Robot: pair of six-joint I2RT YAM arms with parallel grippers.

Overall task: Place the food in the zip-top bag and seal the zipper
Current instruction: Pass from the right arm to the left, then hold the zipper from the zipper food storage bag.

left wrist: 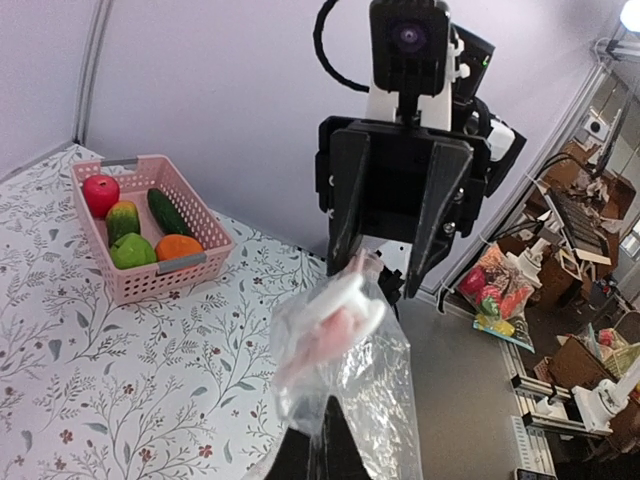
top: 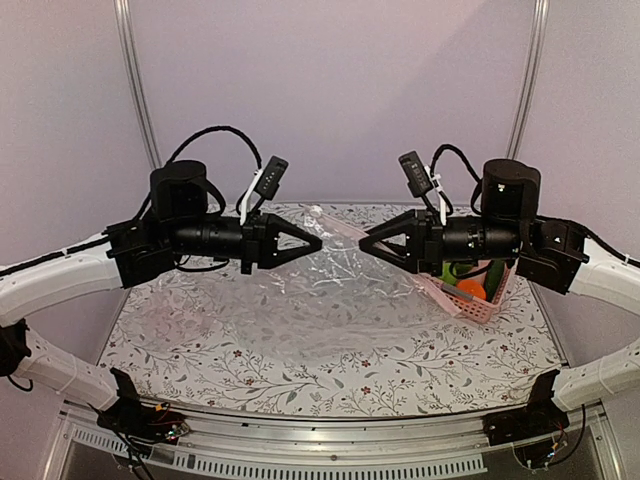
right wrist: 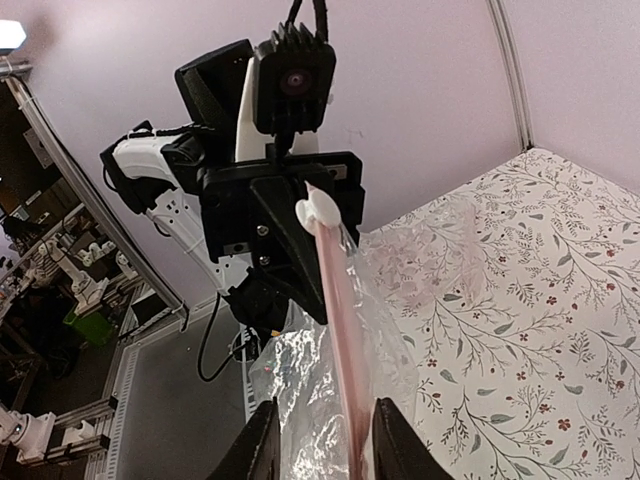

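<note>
The zip-top bag [top: 335, 268] hangs see-through between my two raised grippers. My left gripper [top: 316, 243] is shut on one end of it; in the left wrist view its fingers [left wrist: 325, 450] pinch the plastic [left wrist: 350, 380]. The zipper [right wrist: 335, 300] shows as a pinkish strip with a white slider [right wrist: 322, 210]. It runs between the spread fingers of my right gripper [right wrist: 328, 445], which is open [top: 364, 243]. The food lies in a pink basket [left wrist: 160, 280]: red apple [left wrist: 100, 190], mango [left wrist: 122, 218], green apple [left wrist: 132, 250], cucumber [left wrist: 168, 212], orange [left wrist: 178, 246].
The pink basket [top: 478, 305] stands at the right of the flower-patterned table [top: 300, 350], under my right arm. Crinkled clear film [top: 322, 217] lies at the left of the table. Purple walls close the back and sides.
</note>
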